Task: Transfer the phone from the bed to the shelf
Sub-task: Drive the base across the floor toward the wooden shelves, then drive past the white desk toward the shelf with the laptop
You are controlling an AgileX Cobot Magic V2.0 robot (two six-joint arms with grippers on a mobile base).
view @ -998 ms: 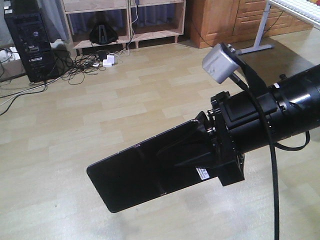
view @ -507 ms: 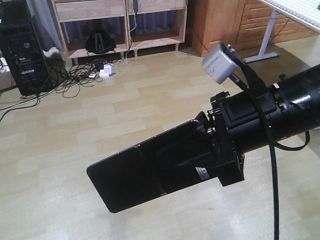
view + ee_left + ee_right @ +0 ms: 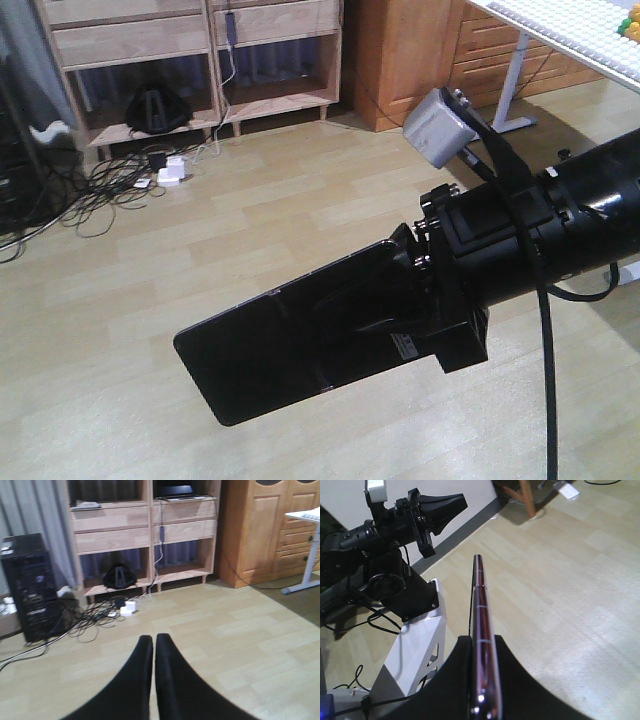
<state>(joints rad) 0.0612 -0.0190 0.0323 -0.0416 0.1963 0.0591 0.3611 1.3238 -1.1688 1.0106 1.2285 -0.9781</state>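
Phone [image 3: 285, 350] gripped within right end effector [image 3: 483, 642]

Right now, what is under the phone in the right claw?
Only pale plank floor shows below and around the phone, which the right claw holds in the air. In the front view, the patch of floor straight beneath is covered by the phone itself.
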